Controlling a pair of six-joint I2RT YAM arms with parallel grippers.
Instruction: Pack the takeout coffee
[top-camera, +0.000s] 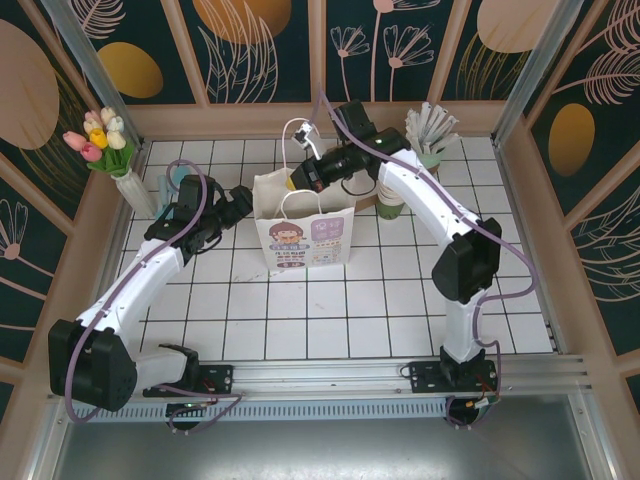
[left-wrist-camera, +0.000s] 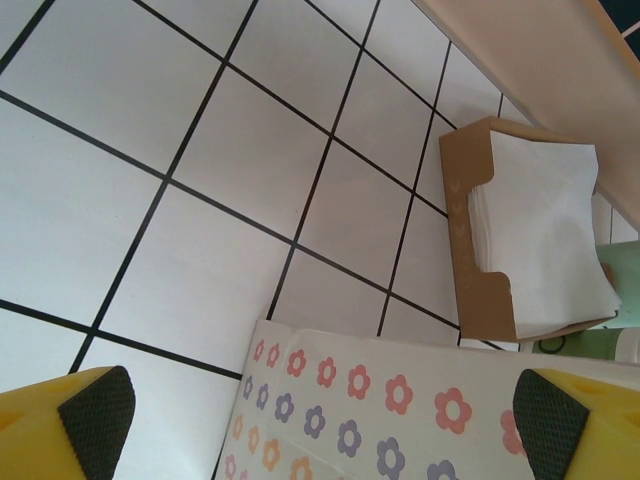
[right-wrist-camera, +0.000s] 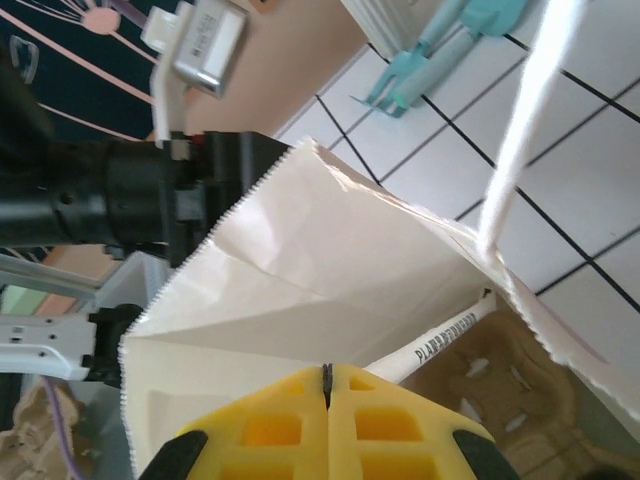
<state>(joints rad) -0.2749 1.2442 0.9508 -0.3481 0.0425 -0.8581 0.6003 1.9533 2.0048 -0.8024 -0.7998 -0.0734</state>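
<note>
A white paper bag (top-camera: 303, 235) is stood upright near the stack of cups (top-camera: 390, 205), to its left, with a gap left between the two. The mouth is spread open and is edged with a saw-toothed rim. White cord handles (right-wrist-camera: 520, 130) are raised above it. A cartoon figure and lettering are printed on the broad face, and pink and purple flowers on a panel (left-wrist-camera: 350, 400). Inside, a brown pulp carrier (right-wrist-camera: 500, 385) and a paper-wrapped straw (right-wrist-camera: 440, 345) are seen.

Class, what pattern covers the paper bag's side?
The paper bag shows small pink and purple flowers; left wrist view.
</note>
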